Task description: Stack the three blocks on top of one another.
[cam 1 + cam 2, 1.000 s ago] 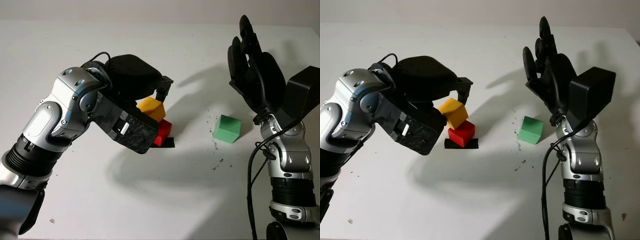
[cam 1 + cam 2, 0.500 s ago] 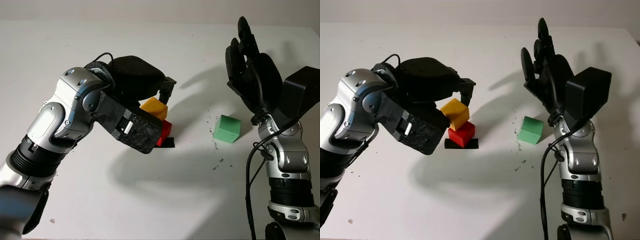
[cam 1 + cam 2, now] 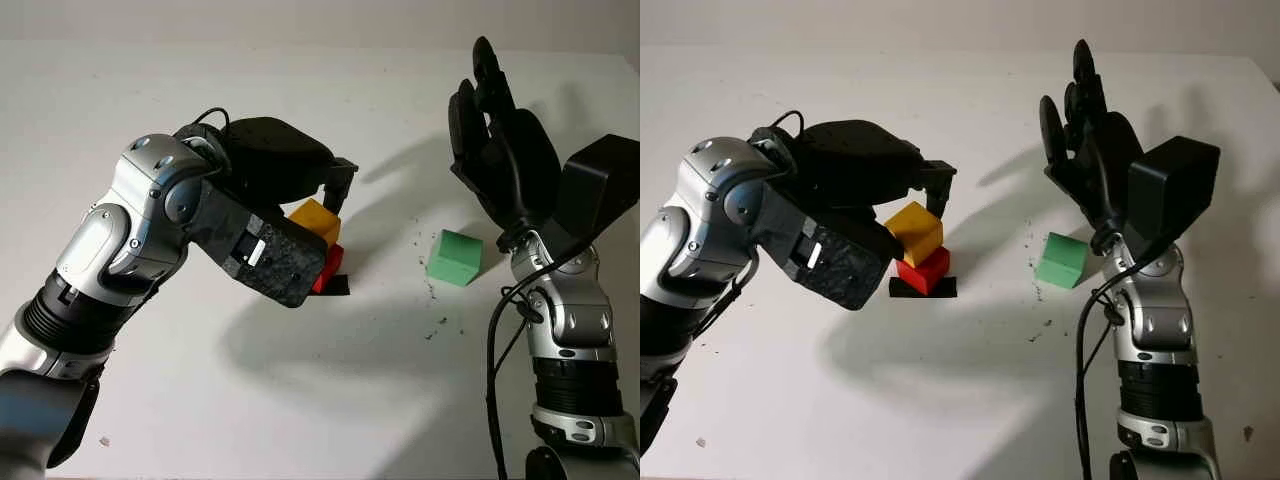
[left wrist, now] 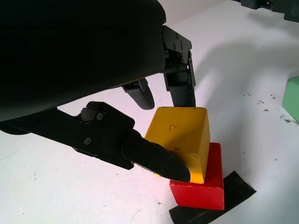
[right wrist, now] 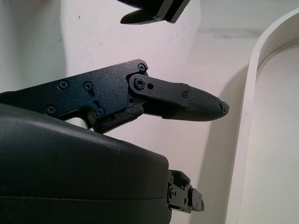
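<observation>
Left robot hand (image 4: 180, 135) pinches the yellow block (image 4: 182, 137), which sits tilted on the red block (image 4: 205, 189); the red block stands on a black tape patch (image 4: 219, 203) near the middle of the white worktop (image 3: 300, 400). Green block (image 3: 454, 257) lies apart, toward the right edge. Right robot hand (image 3: 500, 150) is raised above it, open, holding nothing.

Your robot: silver arms, black hands.
You'll see rounded grey joint shells, ribbed black forearm collars, loose black cables at each wrist, and small screws along the left hand (image 4: 140, 140) and right hand (image 5: 154, 102) fingers.
</observation>
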Controlling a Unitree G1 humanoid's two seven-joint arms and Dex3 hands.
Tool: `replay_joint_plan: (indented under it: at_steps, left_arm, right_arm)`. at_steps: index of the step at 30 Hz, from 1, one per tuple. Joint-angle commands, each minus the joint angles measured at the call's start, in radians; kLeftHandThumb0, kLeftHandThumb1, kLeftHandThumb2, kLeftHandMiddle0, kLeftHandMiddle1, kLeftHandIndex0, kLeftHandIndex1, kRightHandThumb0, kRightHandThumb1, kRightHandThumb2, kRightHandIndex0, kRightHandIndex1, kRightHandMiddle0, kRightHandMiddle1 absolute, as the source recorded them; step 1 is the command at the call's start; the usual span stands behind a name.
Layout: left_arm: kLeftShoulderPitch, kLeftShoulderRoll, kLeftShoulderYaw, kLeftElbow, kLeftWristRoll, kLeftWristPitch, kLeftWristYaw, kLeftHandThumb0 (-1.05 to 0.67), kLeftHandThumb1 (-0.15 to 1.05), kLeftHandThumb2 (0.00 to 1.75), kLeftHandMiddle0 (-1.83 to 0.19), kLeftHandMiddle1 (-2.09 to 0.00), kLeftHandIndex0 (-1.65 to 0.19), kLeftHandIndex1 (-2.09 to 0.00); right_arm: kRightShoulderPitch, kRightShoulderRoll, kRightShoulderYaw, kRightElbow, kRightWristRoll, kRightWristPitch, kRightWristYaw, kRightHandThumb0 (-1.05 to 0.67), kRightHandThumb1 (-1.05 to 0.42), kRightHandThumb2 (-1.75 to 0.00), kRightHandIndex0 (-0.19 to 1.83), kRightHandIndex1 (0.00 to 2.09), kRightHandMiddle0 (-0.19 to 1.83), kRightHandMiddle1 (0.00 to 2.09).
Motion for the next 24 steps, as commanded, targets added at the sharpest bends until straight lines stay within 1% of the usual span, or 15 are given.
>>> replay_joint_plan:
  at_steps: [1, 3, 8, 11, 16, 18, 21, 24]
  left_arm:
    - [-0.023, -0.004, 0.001, -0.017, -0.007, 0.003, -0.006, -0.38, 1.04, 0.05, -0.14, -0.89, -0.18, -1.60]
    - [-0.022, -0.003, 0.004, -0.014, -0.014, 0.002, -0.004, -0.38, 1.03, 0.05, -0.13, -0.92, -0.19, -1.60]
    - [-0.024, 0.000, 0.000, -0.011, -0.010, 0.003, -0.003, -0.39, 1.03, 0.05, -0.13, -0.90, -0.24, -1.55]
    - [-0.020, -0.005, 0.000, -0.015, -0.006, 0.016, -0.001, -0.38, 1.03, 0.05, -0.14, -0.89, -0.22, -1.52]
    - [-0.019, -0.002, -0.006, -0.016, 0.000, 0.012, 0.001, -0.38, 1.04, 0.06, -0.11, -0.93, -0.18, -1.55]
    - [-0.019, -0.002, -0.006, -0.017, 0.006, 0.011, 0.001, -0.37, 1.04, 0.06, -0.11, -0.92, -0.20, -1.51]
    - [-0.020, -0.004, -0.006, -0.017, 0.006, 0.010, 0.002, -0.37, 1.04, 0.05, -0.09, -1.03, -0.24, -1.46]
    - [-0.017, -0.006, -0.003, -0.018, 0.004, 0.010, 0.008, -0.36, 1.04, 0.05, -0.07, -1.06, -0.22, -1.50]
  right_arm:
    - [0.010, 0.003, -0.003, -0.027, 0.002, 0.000, -0.005, -0.63, -1.05, -0.62, -0.19, 0.00, -0.19, 0.00]
    - [0.010, 0.003, -0.002, -0.025, 0.000, 0.003, -0.008, -0.64, -1.05, -0.61, -0.19, 0.00, -0.19, 0.00]
    - [0.007, 0.006, -0.002, -0.018, 0.003, -0.007, -0.007, -0.64, -1.05, -0.61, -0.19, 0.00, -0.19, 0.00]
    - [0.009, 0.003, 0.002, -0.022, -0.003, -0.009, -0.007, -0.64, -1.05, -0.62, -0.19, 0.00, -0.19, 0.00]
    - [0.009, 0.006, 0.001, -0.022, 0.001, -0.011, -0.006, -0.63, -1.05, -0.62, -0.19, 0.00, -0.19, 0.00]
    - [0.009, 0.005, 0.000, -0.022, 0.001, -0.006, -0.005, -0.64, -1.05, -0.62, -0.19, 0.00, -0.19, 0.00]
    - [0.008, 0.007, -0.001, -0.022, 0.001, -0.002, -0.010, -0.64, -1.05, -0.61, -0.19, 0.00, -0.19, 0.00]
    - [0.007, 0.008, -0.003, -0.019, 0.009, -0.008, -0.004, -0.64, -1.05, -0.60, -0.19, 0.00, -0.19, 0.00]
